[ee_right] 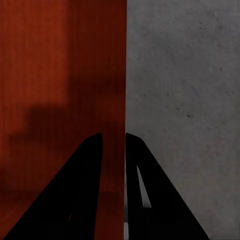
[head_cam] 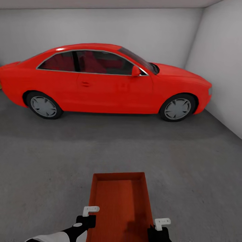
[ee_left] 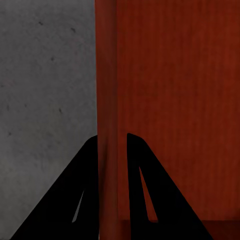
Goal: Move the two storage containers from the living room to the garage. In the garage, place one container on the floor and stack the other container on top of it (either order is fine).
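Note:
One orange-red storage container lies lengthwise in front of me, open side up, over the garage's grey concrete floor. My left gripper is shut on its left wall near the near end. In the left wrist view the two black fingers straddle that wall of the container. On the opposite side, my right gripper is shut on the right wall, its fingers either side of the rim of the container. Whether the bin touches the floor I cannot tell.
A red two-door car stands side-on across the back of the garage, nose to the right. White walls close the back and right. Open concrete floor lies between the car and the bin and on both sides of it.

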Tool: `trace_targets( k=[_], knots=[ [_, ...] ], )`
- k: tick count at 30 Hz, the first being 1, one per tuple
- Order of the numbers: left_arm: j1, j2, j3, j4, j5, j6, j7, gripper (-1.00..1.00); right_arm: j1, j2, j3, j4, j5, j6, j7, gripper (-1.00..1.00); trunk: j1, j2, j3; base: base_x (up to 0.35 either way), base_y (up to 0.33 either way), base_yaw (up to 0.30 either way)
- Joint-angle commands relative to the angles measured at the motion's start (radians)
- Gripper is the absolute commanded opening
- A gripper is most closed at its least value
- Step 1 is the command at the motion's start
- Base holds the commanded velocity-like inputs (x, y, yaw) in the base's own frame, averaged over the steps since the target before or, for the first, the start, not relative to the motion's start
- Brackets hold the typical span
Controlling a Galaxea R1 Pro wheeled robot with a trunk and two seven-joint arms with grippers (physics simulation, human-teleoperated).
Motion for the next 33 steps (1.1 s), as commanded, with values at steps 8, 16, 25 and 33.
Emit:
trace_targets(
  k=[8,16,25,33],
  knots=[
    [-0.002,-0.039,0.023,-0.029,-0.015,-0.005,-0.013,-1.0,0.0,0.0,0.0,0.003,-0.003,-0.002,-0.004,-1.0,0.0,-0.002,-0.015,0.0,0.0,0.0],
    [-0.002,-0.04,0.023,-0.029,-0.016,-0.004,-0.013,-1.0,0.0,0.0,0.001,0.004,-0.003,-0.002,-0.004,-1.0,0.0,-0.002,-0.028,0.0,0.0,0.0],
    [-0.002,-0.041,0.024,-0.029,-0.015,-0.004,-0.013,-1.0,0.0,0.001,0.0,0.003,-0.003,-0.002,-0.004,-1.0,0.0,-0.002,-0.042,0.0,0.0,0.0],
    [-0.002,-0.04,0.024,-0.029,-0.015,-0.005,-0.013,-1.0,0.0,0.0,0.0,0.003,-0.003,-0.002,-0.004,-1.0,0.0,-0.002,-0.055,0.0,0.0,0.0]
  ],
)
